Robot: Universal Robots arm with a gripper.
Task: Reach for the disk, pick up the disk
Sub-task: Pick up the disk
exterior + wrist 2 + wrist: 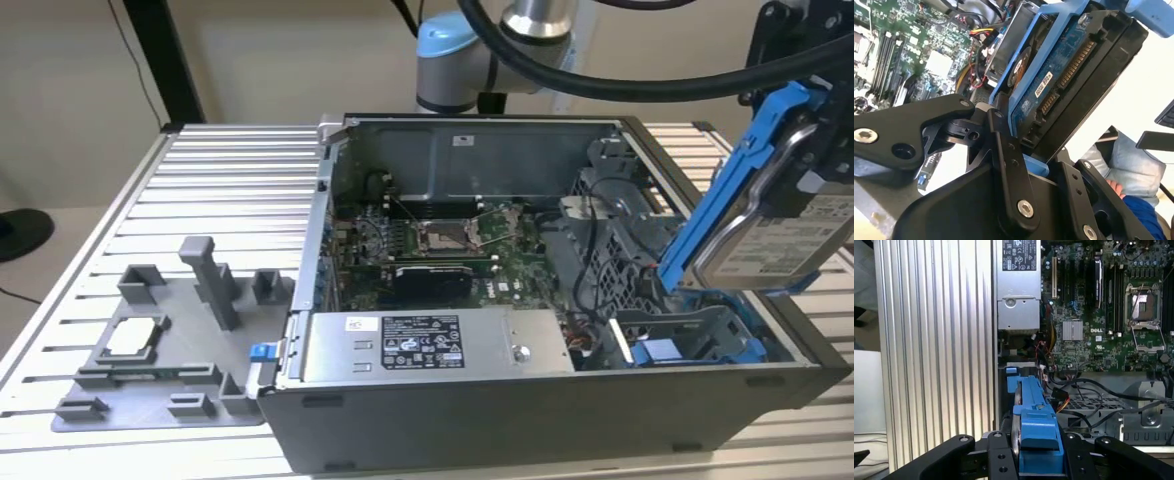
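The disk (774, 215) hangs clear of the open computer case (534, 300), at about three o'clock in the exterior view, tilted on edge above the blue drive bay (687, 345). The gripper (1041, 155) has its jaws clamped on the disk, one black finger (1009, 175) pressed against its blue rail. The second wrist view shows the disk's circuit-board underside and connector, while the exterior view shows its white label. In the first wrist view, the blue rail (1036, 425) sits between the jaws above the motherboard (1104, 310) and ribbed desk (934, 340).
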